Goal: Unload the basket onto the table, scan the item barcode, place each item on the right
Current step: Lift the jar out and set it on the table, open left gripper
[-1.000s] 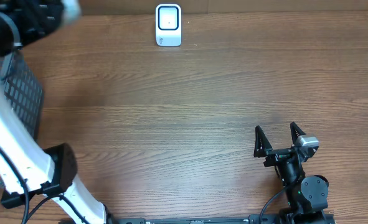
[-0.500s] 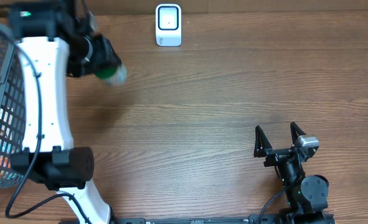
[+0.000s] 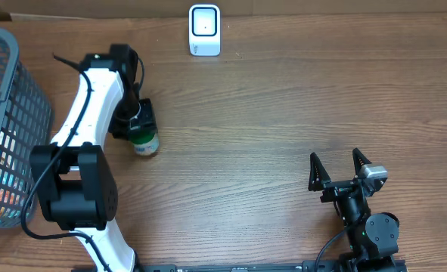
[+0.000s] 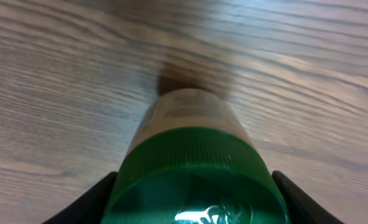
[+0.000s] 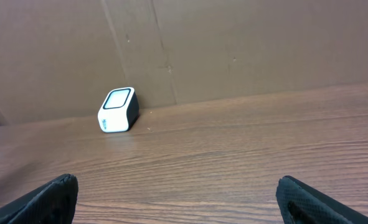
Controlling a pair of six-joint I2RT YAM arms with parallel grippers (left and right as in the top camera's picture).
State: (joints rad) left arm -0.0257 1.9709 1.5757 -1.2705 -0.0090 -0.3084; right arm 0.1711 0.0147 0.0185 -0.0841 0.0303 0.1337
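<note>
A: While the left jaws grip the bottle point(image 3: 144, 142) by its green cap point(image 4: 195, 177), how do you think it will handle?

B: Light and stiff, I would judge. It is a small plastic bottle, hard enough that a firm squeeze should not dent it. The cap is ribbed, so the fingers point(image 4: 87, 204) on either side of it get a good bite.

A: And the body?

B: It is round and looks smooth under the pale label point(image 4: 190, 115), so it is likely slippery, and taken there it could swivel. The cap is the better hold. It also leaves the label uncovered, which is where I would expect the barcode. I see no barcode in either view.

A: Where is it?

B: Toward the left side of the surface point(image 3: 284, 98), roughly midway between the far and near edges, near the basket point(image 3: 11, 98) that sits at the left edge. The scanner point(image 3: 205, 30) stands at the far edge near its middle, well apart from the bottle. Whether the base rests on the wood or hangs just above it, I cannot tell.

A: The other arm?

B: The right jaws stand wide open and empty by the near edge, toward the right corner, with the scanner in their camera's view.
</note>
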